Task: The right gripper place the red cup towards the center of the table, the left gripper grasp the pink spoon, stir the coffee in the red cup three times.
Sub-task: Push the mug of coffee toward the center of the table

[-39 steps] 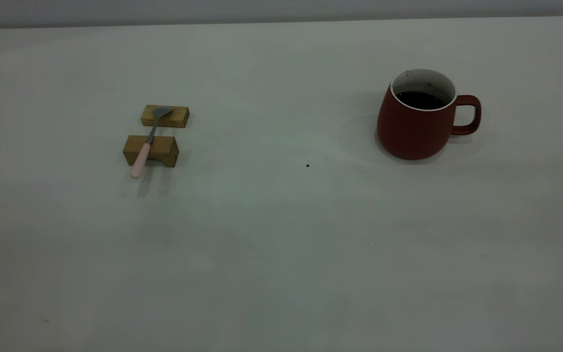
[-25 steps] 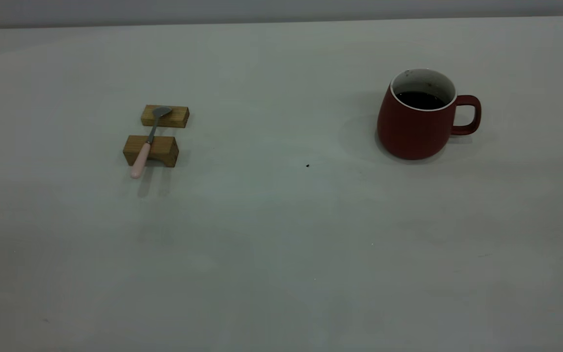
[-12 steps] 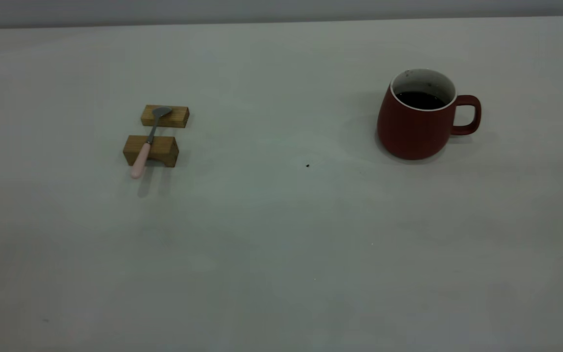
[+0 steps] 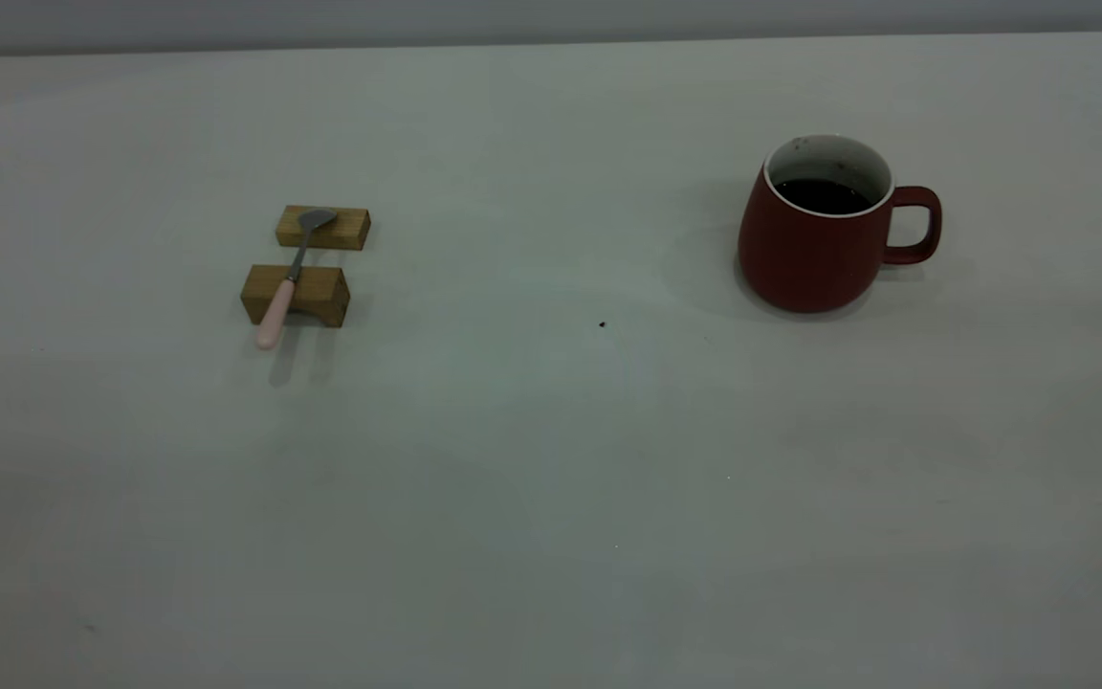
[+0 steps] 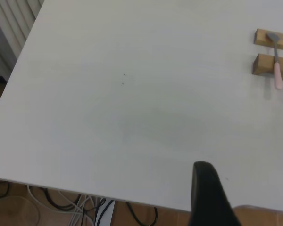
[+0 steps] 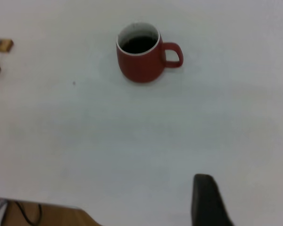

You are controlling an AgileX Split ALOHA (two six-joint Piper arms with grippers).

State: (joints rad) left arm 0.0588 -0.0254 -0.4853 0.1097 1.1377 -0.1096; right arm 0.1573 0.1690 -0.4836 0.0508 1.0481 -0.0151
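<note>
The red cup (image 4: 814, 249) stands at the table's (image 4: 551, 478) right, handle pointing right, with dark coffee (image 4: 824, 196) inside. The pink spoon (image 4: 279, 301) lies across two wooden blocks at the left, its handle towards the front. Neither gripper shows in the exterior view. In the left wrist view my left gripper (image 5: 247, 197) hangs open over the table's near edge, far from the spoon (image 5: 276, 70). In the right wrist view my right gripper (image 6: 247, 200) is open and empty, well short of the cup (image 6: 141, 63).
Two wooden blocks (image 4: 322, 228) (image 4: 321, 292) carry the spoon. A tiny dark speck (image 4: 602, 324) marks the table's middle. Cables (image 5: 85, 207) lie on the floor beyond the table edge in the left wrist view.
</note>
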